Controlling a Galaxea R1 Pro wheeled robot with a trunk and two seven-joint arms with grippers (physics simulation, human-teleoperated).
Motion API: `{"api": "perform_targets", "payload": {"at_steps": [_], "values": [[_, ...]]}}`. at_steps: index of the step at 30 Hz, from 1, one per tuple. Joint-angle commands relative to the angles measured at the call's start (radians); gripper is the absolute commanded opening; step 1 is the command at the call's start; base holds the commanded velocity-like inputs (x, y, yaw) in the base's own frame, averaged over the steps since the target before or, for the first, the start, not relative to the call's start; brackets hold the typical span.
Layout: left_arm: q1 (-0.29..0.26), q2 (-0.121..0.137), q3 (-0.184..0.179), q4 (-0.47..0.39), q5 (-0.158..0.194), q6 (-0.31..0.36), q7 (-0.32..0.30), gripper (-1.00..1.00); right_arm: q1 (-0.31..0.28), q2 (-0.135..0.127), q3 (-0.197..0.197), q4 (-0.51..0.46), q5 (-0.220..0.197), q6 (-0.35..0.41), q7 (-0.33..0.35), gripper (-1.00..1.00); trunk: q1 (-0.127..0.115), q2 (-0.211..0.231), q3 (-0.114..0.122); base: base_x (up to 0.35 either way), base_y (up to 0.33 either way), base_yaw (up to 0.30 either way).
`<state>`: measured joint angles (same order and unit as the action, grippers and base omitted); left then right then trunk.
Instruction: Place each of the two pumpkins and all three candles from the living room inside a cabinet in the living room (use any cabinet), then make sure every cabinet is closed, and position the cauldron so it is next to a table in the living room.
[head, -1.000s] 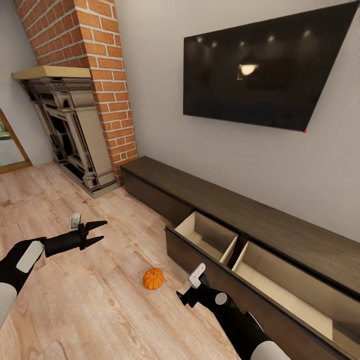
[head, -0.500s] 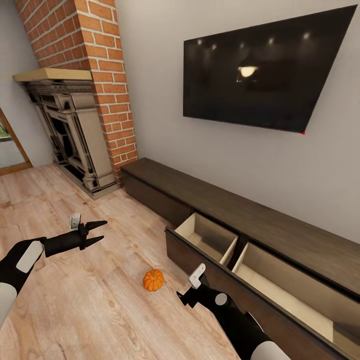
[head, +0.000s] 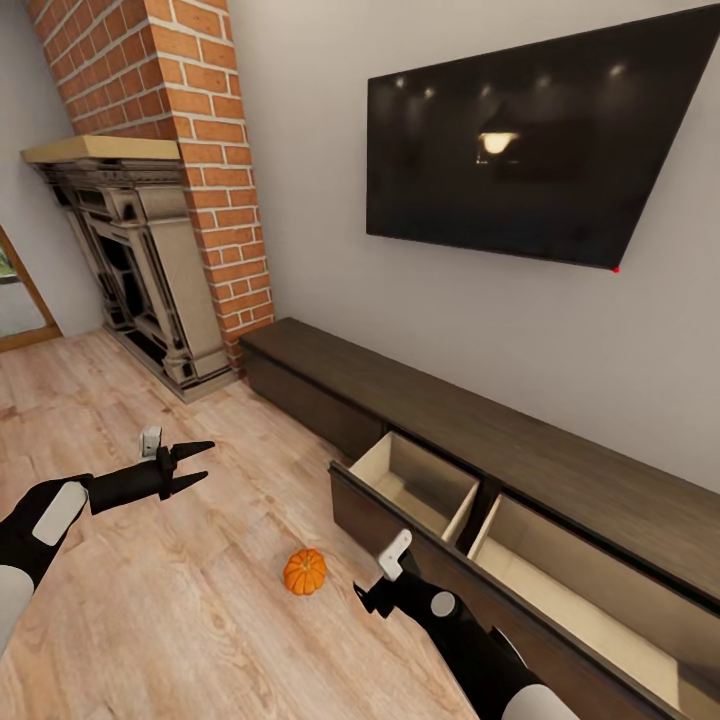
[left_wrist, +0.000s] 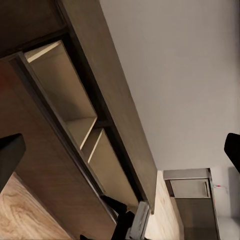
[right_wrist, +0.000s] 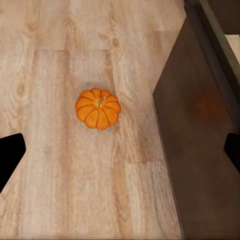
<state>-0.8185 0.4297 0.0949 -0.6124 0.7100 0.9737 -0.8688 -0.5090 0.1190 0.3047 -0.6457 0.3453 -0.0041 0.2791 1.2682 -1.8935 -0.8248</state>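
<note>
Head view findings. One pumpkin (head: 305, 571) sits upright on the plank floor (head: 150, 620), at about 7 o'clock from centre, just beside the front of the open drawer and apart from both arms.

The cabinet (head: 480, 470) runs along the wall from 9 toward 4 o'clock, under the black screen (head: 520, 140). Two adjoining drawers (head: 420, 480) stand pulled out, pale interiors showing nothing inside.

Left end effector (head: 195, 464): at 8 o'clock, held above the floor, fingers widely parted, gripping nothing.

Right end effector (head: 368, 598): at 6 o'clock, just beside the pumpkin, not touching it. In the right wrist view the fingertips stand wide at either edge, with the pumpkin (right_wrist: 98, 108) between them on the floor, stem up.

Brick chimney (head: 190, 150) and fireplace (head: 130, 260) occupy 10 o'clock.
</note>
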Motion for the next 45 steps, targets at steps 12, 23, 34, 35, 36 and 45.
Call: {"api": "perform_targets", "payload": {"at_steps": [12, 23, 34, 35, 36, 45], "values": [[-0.001, 0.001, 0.003, 0.001, 0.0, 0.003, -0.008, 1.0, -0.002, 0.02, 0.003, 0.096, 0.011, -0.015, 0.0, 1.0, 0.0, 0.0, -0.001, 0.239, 0.109, 0.0], [-0.001, 0.001, 0.003, 0.018, -0.006, 0.003, -0.172, 1.0, -0.005, 0.019, -0.001, 0.147, -0.151, -0.022, 0.006, 1.0, 0.0, 0.0, -0.001, 0.3, 0.138, 0.0], [-0.001, 0.001, 0.003, 0.019, -0.004, 0.003, -0.179, 1.0, -0.005, 0.02, 0.002, 0.134, -0.166, -0.025, 0.008, 1.0, 0.0, 0.0, -0.001, 0.064, 0.03, -0.005], [-0.001, 0.001, 0.003, 0.019, -0.004, 0.003, -0.179, 1.0, -0.005, 0.021, 0.002, 0.134, -0.166, -0.025, 0.008, 1.0, 0.0, 0.0, 0.0, 0.003, 0.001, -0.081], [-0.001, 0.001, 0.003, 0.019, -0.003, 0.003, -0.18, 1.0, -0.005, 0.021, 0.002, 0.134, -0.166, -0.025, 0.008, 1.0, 0.0, 0.0, 0.0, 0.002, 0.001, -0.131], [-0.001, 0.0, 0.004, 0.027, -0.001, 0.003, -0.18, 1.0, -0.005, 0.021, 0.002, 0.133, -0.166, -0.025, 0.009, 1.0, 0.0, 0.0, 0.009, 0.0, 0.065, -0.206]]}}
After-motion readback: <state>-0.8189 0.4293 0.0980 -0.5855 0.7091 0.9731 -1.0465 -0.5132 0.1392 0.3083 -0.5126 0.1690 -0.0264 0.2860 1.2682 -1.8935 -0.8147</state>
